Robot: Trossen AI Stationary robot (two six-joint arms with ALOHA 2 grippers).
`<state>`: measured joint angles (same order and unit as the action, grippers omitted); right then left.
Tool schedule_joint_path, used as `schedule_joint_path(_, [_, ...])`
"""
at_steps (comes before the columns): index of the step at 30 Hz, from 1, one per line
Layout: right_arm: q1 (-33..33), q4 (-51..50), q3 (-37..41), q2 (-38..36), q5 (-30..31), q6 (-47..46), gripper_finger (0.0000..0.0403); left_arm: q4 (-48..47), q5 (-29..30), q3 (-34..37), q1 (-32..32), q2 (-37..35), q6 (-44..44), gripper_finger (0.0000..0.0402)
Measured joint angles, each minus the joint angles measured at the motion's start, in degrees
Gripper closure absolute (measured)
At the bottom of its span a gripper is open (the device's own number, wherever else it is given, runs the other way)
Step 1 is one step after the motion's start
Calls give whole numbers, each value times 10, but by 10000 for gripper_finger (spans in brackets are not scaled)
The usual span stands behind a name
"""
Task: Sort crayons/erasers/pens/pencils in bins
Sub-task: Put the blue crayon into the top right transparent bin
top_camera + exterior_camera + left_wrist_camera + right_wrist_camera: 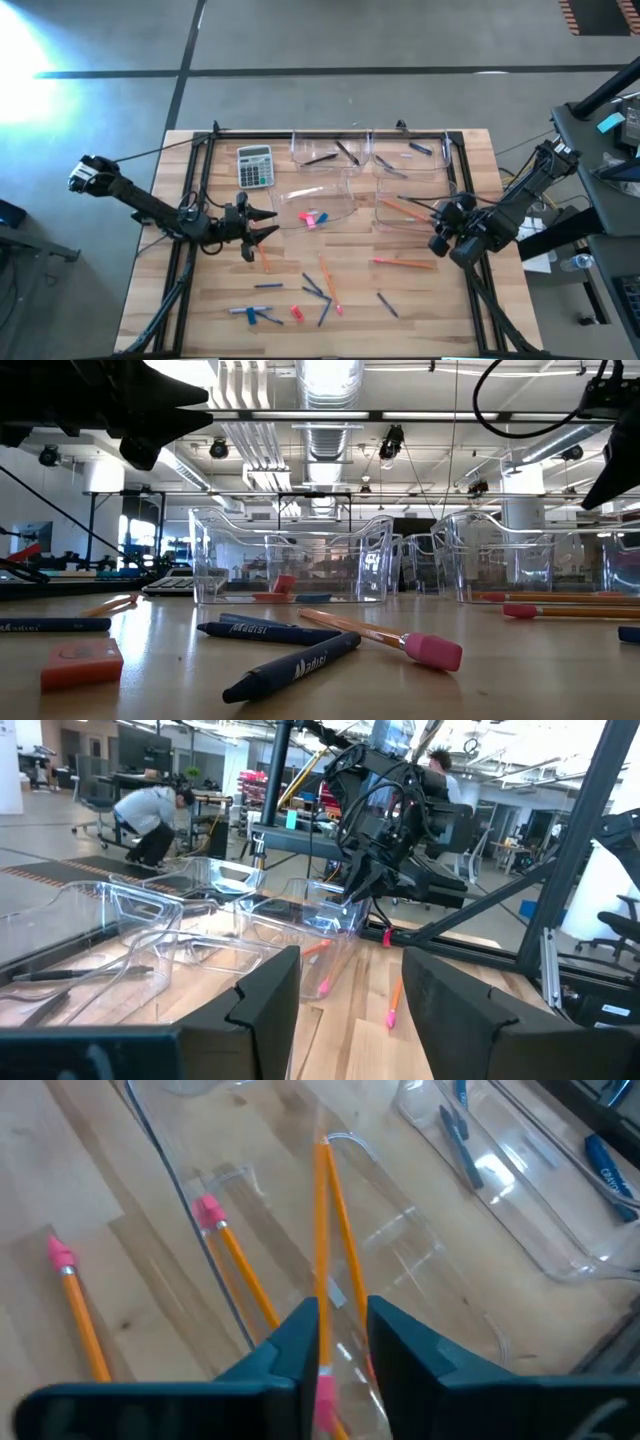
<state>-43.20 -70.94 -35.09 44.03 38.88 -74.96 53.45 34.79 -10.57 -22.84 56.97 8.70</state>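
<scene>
Two dark fingers of the right gripper (342, 1342) stand narrowly apart around a long thin orange pencil (322, 1230) with a pink end, directly over the clear plastic bin (410, 212), so they should widen fully before lifting away.

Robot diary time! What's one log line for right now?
right gripper: over pencil bin, jaws around a pencil | left gripper: open, waiting near calculator | pencils on table: some unsorted
</scene>
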Motion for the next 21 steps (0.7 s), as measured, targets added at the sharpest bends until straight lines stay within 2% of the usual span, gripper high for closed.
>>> schedule_joint_path(5, [0, 8, -6, 0, 1, 0, 275, 0, 0, 0, 0, 0, 0, 237])
schedule_joint_path(9, [0, 50, -47, 0, 1, 28, 251, 0, 0, 0, 0, 0, 0, 237])
schedule_joint_path(13, [0, 224, -88, 18, 5, 192, 242, 0, 0, 0, 0, 0, 1, 237])
schedule_joint_path(17, [0, 417, -108, 74, 0, 373, 241, 0, 0, 0, 0, 0, 13, 237])
schedule_joint_path(21, [0, 464, -136, 157, -17, 425, 241, 0, 0, 0, 0, 0, 15, 237])
